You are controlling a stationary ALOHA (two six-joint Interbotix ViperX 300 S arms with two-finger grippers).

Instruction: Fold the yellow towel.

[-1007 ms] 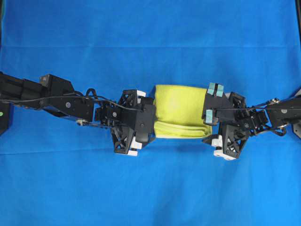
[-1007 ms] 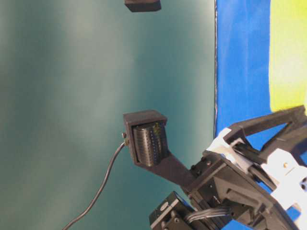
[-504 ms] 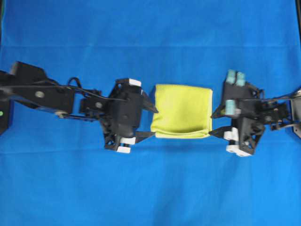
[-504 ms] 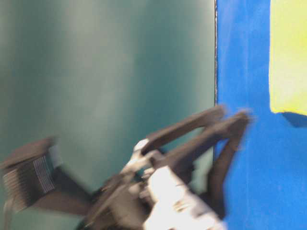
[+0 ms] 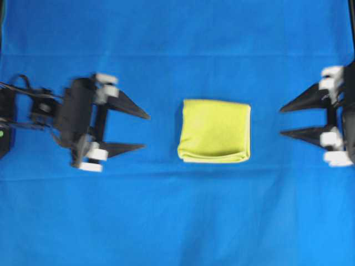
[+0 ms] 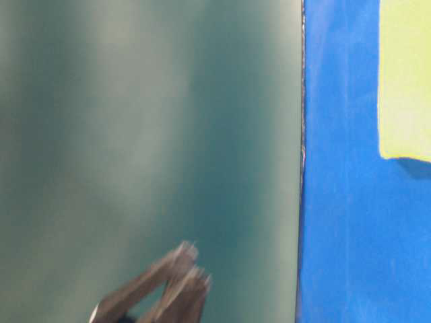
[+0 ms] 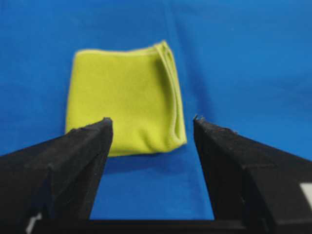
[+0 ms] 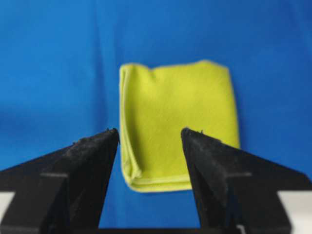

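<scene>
Though the yellow towel (image 5: 214, 131) already lies as a compact folded rectangle at the centre of the overhead frame, on the blue cloth (image 5: 177, 221) that covers the table, the fold is loose rather than pressed: its stacked hems show along the lower edge in the overhead view and as a rounded, layered lip in both wrist views. Risk, as a judgement: nothing pins those layers, so microfibre spring-back could let the top layer creep or lift open; any return pass by a fingertip low over the cloth could snag the lip and drag the bundle askew or unfold it. A further fold, if wanted, would be hard, since the bundle now looks thick and small, and a pinch might catch only the upper layers. Left gripper (image 5: 141, 132) sits at centre left of the overhead frame, well apart from the towel, jaws spread wide, tips pointing toward it, nothing between them and nothing touched; its wrist view frames the towel in the gap beyond the two fingers (image 7: 83, 146). Right gripper (image 5: 284, 121) is at the right edge of the overhead frame, likewise well apart, jaws parted, empty, touching nothing. Table-level view shows only a corner of the towel at upper right and a blurred dark gripper shape at the bottom edge; it belongs to the left arm.
</scene>
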